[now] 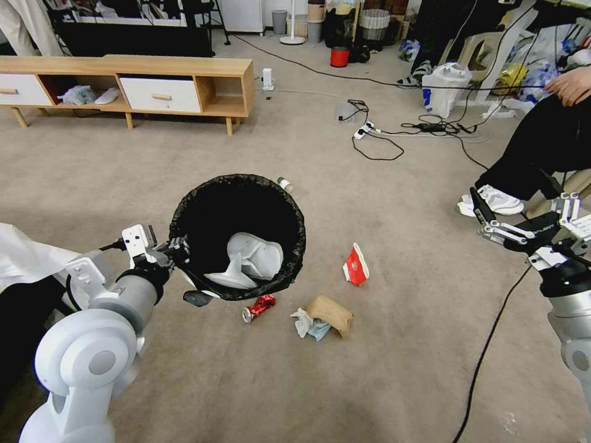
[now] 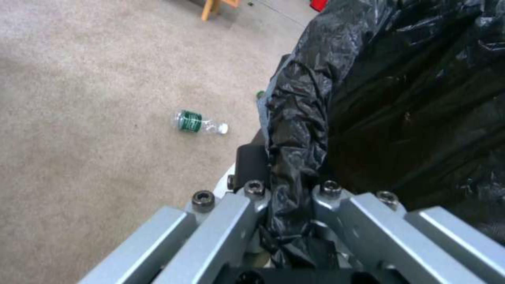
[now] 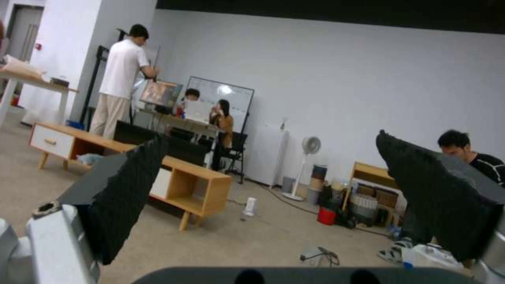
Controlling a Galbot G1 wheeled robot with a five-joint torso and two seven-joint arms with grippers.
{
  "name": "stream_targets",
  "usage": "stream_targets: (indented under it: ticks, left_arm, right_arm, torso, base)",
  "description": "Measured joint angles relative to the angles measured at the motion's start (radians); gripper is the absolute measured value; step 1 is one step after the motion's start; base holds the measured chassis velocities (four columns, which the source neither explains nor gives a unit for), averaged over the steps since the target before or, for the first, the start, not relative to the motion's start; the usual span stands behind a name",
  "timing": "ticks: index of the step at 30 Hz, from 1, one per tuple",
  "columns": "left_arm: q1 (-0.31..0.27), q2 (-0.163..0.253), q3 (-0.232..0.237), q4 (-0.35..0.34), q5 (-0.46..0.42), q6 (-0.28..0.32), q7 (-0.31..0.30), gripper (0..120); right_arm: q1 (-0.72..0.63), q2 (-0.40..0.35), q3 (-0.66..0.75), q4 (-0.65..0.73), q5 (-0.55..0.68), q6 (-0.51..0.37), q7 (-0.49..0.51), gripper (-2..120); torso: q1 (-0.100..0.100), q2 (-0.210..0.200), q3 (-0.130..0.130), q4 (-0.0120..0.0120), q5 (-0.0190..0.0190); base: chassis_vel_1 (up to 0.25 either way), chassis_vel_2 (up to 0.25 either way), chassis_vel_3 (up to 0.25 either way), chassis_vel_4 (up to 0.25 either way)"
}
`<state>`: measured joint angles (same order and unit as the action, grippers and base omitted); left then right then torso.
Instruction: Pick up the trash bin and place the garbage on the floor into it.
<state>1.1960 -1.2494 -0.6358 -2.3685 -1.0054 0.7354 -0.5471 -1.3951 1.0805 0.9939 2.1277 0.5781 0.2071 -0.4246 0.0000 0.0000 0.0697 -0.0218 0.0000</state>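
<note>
Left pincer (image 1: 181,251) grips trash bin (image 1: 289,212) holding white tissue (image 1: 249,258)

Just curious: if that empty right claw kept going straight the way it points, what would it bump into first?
Nothing close, it seems. The right gripper, jaws open, is raised and points across the room; its path looks free above the floor toward the far wall, though depth is unclear.

A robot-testing lab dressed as a living room: beige carpet (image 1: 184,381) with a low wooden TV cabinet (image 1: 129,86) at the far left, while power strips and cables (image 1: 394,132) sprawl at the far right. Beyond stand a whiteboard (image 3: 221,98), a monitor (image 3: 159,93), a pedestal fan (image 3: 307,157) and stacked storage baskets (image 3: 368,197).
</note>
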Motion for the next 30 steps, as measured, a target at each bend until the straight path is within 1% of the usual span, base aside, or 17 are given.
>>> stream_targets:
  ticks: [30]
  left_arm:
    - [0.009,-0.002,0.001,-0.003,0.001,0.0,0.0,3]
  right_arm:
    - [0.001,0.001,0.0,0.002,0.001,0.001,0.0,100]
  torso:
    - [0.0,0.0,0.0,0.0001,0.0001]
  base:
    - [-0.071,0.073,0.07,-0.073]
